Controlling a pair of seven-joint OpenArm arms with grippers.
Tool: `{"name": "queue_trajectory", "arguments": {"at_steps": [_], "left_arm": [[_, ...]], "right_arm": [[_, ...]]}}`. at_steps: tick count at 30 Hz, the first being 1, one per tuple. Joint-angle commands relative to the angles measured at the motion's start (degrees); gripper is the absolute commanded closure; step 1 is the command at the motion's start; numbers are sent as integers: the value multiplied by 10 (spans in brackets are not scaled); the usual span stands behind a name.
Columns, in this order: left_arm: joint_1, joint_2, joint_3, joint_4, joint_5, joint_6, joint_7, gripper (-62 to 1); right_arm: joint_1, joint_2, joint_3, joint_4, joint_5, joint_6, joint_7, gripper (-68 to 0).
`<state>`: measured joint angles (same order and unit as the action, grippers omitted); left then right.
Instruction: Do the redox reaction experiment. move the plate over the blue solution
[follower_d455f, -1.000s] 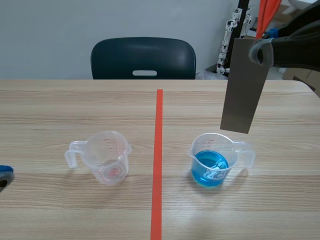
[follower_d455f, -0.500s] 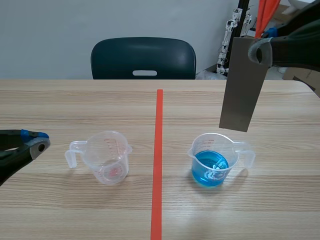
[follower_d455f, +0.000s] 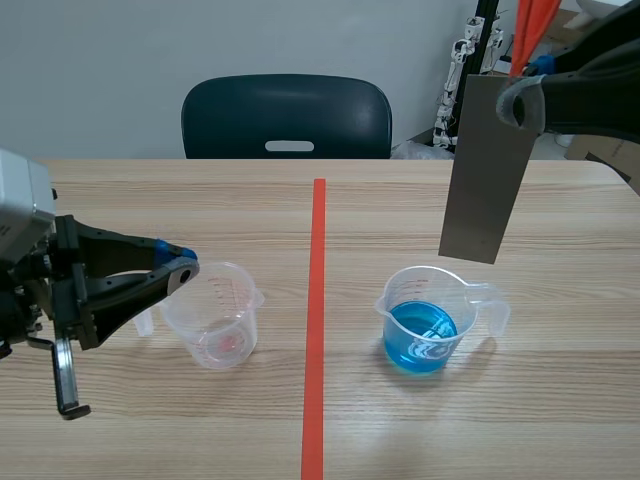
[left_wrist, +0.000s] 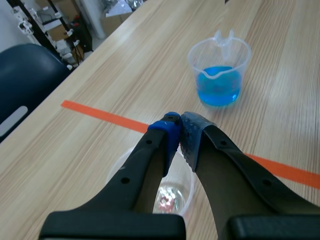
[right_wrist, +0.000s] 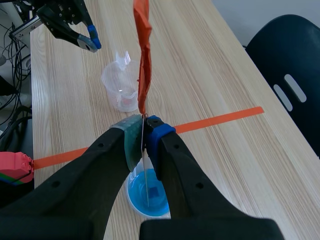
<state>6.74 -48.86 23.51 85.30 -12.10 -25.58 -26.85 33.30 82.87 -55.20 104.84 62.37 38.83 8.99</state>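
My right gripper is raised at the top right, shut on the upper end of a grey metal plate. The plate hangs upright, and its lower edge is above and slightly behind the clear beaker of blue solution. In the right wrist view the plate is nearly edge-on and looks like a thin grey line, pinched by my right gripper, with the blue beaker below. My left gripper is shut on nothing, at the rim of the empty clear beaker. The left wrist view shows my left gripper over that empty beaker, with the blue beaker ahead.
An orange-red tape line runs between the two beakers. A dark chair stands behind the table's far edge, with equipment at the back right. A red block lies off the table's edge in the right wrist view.
My left arm has come in from the left edge and moved right up to the empty beaker. The right arm and the plate have stayed nearly still.
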Motion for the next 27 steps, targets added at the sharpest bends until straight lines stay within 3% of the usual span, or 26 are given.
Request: {"name": "queue_trajectory", "arguments": {"at_steps": [1,10,20,27], "left_arm": [[-12,6,1,10,-9,1,-4,-27],[-80,38,45,9,-22,-4,47,-27],[-151,82,117,6,-2,-8,117,-27],[-181,120,139,-41,9,-13,134,-28]], "right_arm": [[10,5,9,0,6,2,13,-6],[10,5,9,0,6,2,15,-6],[10,5,9,0,6,2,15,-6],[10,5,9,0,6,2,15,-6]]}}
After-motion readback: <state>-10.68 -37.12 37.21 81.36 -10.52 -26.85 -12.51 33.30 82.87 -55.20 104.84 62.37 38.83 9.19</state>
